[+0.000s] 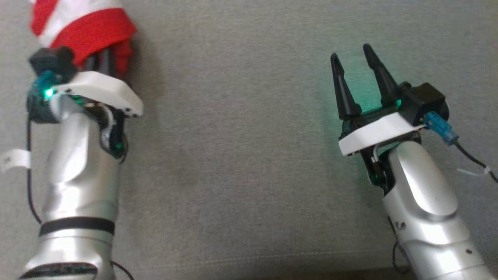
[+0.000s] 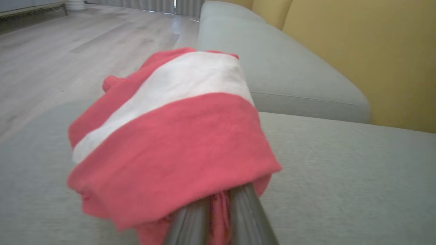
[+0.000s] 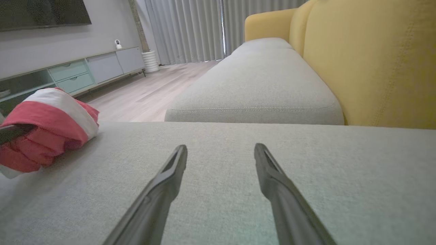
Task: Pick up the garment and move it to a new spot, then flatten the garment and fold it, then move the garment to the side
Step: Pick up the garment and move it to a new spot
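Note:
The red garment with a white stripe (image 1: 85, 27) is bunched into a bundle at the top left of the head view. It wraps over the fingers of my left gripper (image 1: 105, 60), which is shut on it, fingertips hidden inside the cloth. In the left wrist view the garment (image 2: 170, 136) drapes over both fingers (image 2: 247, 217). From the right wrist view the bundle (image 3: 47, 126) sits low at the left, at the grey cushion's surface. My right gripper (image 1: 351, 52) is open and holds nothing, far to the right of the garment, fingers (image 3: 170, 183) spread above the cushion.
A grey sofa cushion (image 1: 241, 155) lies under both arms. A second grey seat (image 3: 259, 78) and the yellow backrest (image 3: 374, 61) stand beyond. Wooden floor (image 2: 68, 51) drops off past the cushion's left edge, with a low cabinet (image 3: 68, 71) against the wall.

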Robot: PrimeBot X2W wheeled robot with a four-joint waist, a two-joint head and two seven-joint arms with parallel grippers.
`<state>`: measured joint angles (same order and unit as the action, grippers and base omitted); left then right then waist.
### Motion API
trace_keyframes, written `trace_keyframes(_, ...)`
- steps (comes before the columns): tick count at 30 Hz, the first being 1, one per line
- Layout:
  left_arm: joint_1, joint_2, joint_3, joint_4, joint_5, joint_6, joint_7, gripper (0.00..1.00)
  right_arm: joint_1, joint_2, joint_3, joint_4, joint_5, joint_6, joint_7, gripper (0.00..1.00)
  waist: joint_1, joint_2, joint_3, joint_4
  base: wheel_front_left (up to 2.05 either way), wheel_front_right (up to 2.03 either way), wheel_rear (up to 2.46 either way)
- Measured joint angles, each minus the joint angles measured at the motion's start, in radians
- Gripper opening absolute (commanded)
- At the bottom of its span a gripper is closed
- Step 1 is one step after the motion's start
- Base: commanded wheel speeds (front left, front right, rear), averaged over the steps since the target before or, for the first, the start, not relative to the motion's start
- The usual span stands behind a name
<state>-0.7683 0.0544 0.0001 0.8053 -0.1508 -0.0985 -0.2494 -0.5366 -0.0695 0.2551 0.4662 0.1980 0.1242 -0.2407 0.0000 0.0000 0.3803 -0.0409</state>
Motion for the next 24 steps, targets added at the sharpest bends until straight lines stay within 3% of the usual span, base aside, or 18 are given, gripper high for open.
trace_keyframes(7,0.043,-0.022,-0.119,-0.097,-0.032,-0.016,0.000,0.00,0.012,0.004,0.007,0.023,0.039,0.000,-0.009,1.00,0.0000,0.0000,-0.019,-0.101,0.00,0.00,0.00)
trace_keyframes(10,0.074,-0.021,-0.230,-0.155,-0.115,-0.016,0.000,0.00,0.017,0.004,0.007,0.031,0.049,0.000,-0.009,1.00,0.0000,0.0000,-0.029,-0.148,0.00,0.00,0.00)
trace_keyframes(13,0.097,-0.022,-0.316,-0.202,-0.183,0.004,0.000,0.00,0.019,0.005,0.005,0.031,0.060,0.000,-0.010,1.00,0.0000,0.0000,-0.036,-0.179,0.00,0.00,0.00)
trace_keyframes(19,0.136,-0.022,-0.551,-0.299,-0.271,0.085,0.000,0.00,0.058,0.005,-0.005,0.026,0.074,0.000,-0.010,1.00,0.0000,0.0000,-0.067,-0.248,0.00,0.00,0.00)
trace_keyframes(23,0.177,-0.021,-0.602,-0.303,-0.281,0.140,0.000,0.01,0.078,0.006,-0.008,0.026,0.074,0.000,-0.010,1.00,0.0000,0.0000,-0.092,-0.263,0.00,0.00,0.00)
trace_keyframes(24,0.191,-0.021,-0.603,-0.301,-0.271,0.153,0.000,0.43,0.078,0.006,-0.011,0.026,0.074,0.000,-0.010,1.00,0.0000,0.0000,-0.097,-0.263,0.00,0.00,0.00)
